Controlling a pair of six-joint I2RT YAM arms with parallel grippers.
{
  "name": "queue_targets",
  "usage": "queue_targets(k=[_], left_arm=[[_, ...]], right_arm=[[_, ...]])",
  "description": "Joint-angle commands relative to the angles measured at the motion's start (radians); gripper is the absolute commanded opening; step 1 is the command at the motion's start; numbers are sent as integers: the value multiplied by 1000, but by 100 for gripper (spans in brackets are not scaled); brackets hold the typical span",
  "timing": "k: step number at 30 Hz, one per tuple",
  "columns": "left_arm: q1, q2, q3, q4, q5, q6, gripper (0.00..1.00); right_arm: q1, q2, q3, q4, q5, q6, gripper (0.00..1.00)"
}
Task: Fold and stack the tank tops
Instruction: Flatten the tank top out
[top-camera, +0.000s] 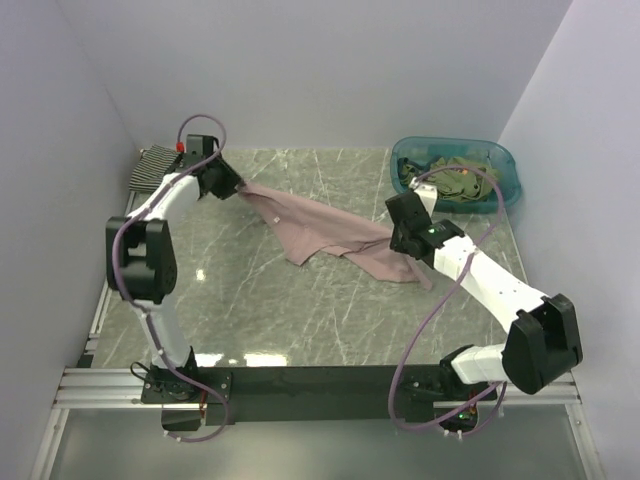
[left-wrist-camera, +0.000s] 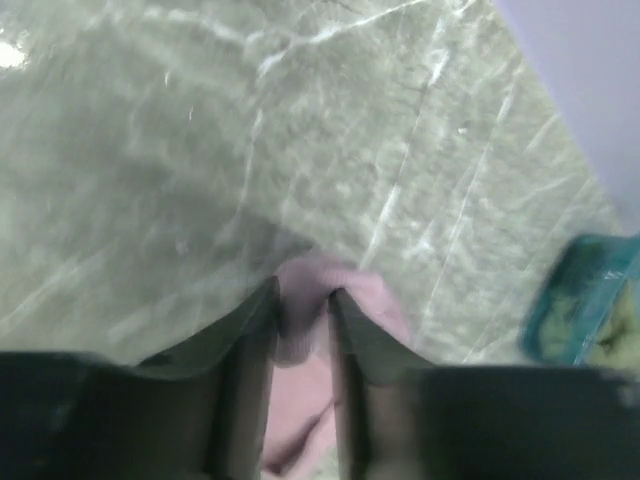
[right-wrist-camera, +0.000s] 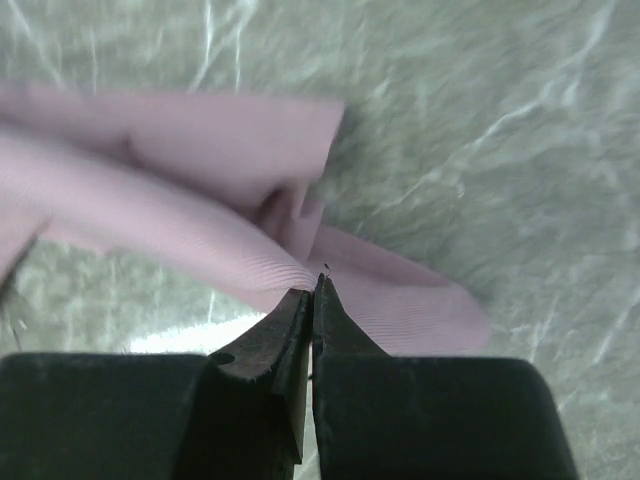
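Left end effector (left-wrist-camera: 303, 295): fingers opening around bunched edge of pink tank top (top-camera: 330, 232), far-left of desk (top-camera: 300, 310). Right end effector (right-wrist-camera: 314, 285): fingers pressed together, tips pinching opposite end of same garment. Pink tank top spans diagonally between both, middle lying rumpled on desk. Striped tank top (top-camera: 152, 168) at far-left corner. Olive tank tops (top-camera: 450, 180) in teal basin (top-camera: 505, 165), far right.

We see the dusty pink tank top (top-camera: 330, 232) stretched and rumpled in a diagonal band across the middle of the top view. The striped tank top (top-camera: 152, 167) lies as a small flat bundle at upper left. The olive tank tops (top-camera: 450, 178) sit crumpled at upper right.
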Motion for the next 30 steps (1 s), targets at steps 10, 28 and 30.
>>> queue_targets(k=[10, 28, 30], left_arm=[[-124, -268, -225, -49, 10, 103, 79], [-473, -150, -394, 109, -131, -167, 59], [-474, -126, -388, 102, -134, -176, 56]], right_arm=[[20, 40, -77, 127, -116, -25, 46], [16, -36, -96, 109, -99, 0, 51], [17, -62, -119, 113, -103, 9, 51]])
